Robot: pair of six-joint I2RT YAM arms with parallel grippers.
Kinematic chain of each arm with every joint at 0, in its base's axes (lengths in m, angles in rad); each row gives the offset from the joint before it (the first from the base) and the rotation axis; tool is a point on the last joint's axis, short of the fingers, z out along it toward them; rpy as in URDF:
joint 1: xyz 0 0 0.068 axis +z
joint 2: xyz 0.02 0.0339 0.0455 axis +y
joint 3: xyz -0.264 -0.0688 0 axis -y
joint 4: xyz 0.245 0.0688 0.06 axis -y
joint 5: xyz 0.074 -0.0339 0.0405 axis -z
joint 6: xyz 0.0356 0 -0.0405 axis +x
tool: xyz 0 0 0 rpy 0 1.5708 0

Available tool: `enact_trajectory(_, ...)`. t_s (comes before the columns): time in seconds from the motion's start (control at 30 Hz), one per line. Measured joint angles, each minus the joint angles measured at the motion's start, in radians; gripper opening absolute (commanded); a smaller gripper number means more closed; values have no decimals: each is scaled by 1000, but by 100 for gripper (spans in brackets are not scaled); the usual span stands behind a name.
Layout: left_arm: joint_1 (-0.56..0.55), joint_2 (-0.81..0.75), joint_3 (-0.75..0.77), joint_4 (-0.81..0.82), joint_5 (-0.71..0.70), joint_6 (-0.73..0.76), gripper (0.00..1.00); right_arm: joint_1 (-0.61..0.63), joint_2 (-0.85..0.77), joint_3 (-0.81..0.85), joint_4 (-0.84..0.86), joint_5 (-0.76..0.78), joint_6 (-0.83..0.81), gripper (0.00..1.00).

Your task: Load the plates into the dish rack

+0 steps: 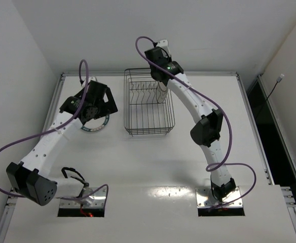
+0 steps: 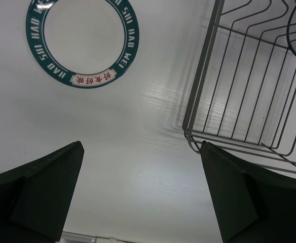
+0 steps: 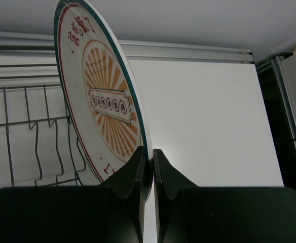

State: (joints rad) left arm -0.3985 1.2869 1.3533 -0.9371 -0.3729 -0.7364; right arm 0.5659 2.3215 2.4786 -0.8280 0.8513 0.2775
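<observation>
Sunburst plate pinched between right jaws

Pinches plate at its lower rim with gripper closed tight on it. Holds it on edge, top leaning left, orange sunburst face showing. Shows rack wires at left, behind plate, and white table at right.

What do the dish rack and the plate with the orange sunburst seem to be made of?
Dish rack: thin metal wire, dark, perhaps coated; slender bent rods joined in a grid. Sunburst plate: glazed ceramic or melamine, I cannot tell which; smooth white face, printed pattern, thin rim.
</observation>
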Motion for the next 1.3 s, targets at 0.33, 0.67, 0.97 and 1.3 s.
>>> enact_trajectory(0.33, -2, -21, 0, 0, -36, 19, 100, 19, 9, 0, 29, 35, -44, 2)
enact_trajectory(0.67, -2, -22, 0, -1, -55, 22, 100, 32, 58, 0, 33, -18, -30, 2)
enact_trajectory(0.97, -2, -35, 0, -3, -56, 22, 100, 40, 100, -2, -36, -111, 116, 3)
enact_trajectory(1.3, -2, -97, -53, 0, -126, 33, 100, 11, 75, -77, -99, -289, 262, 42)
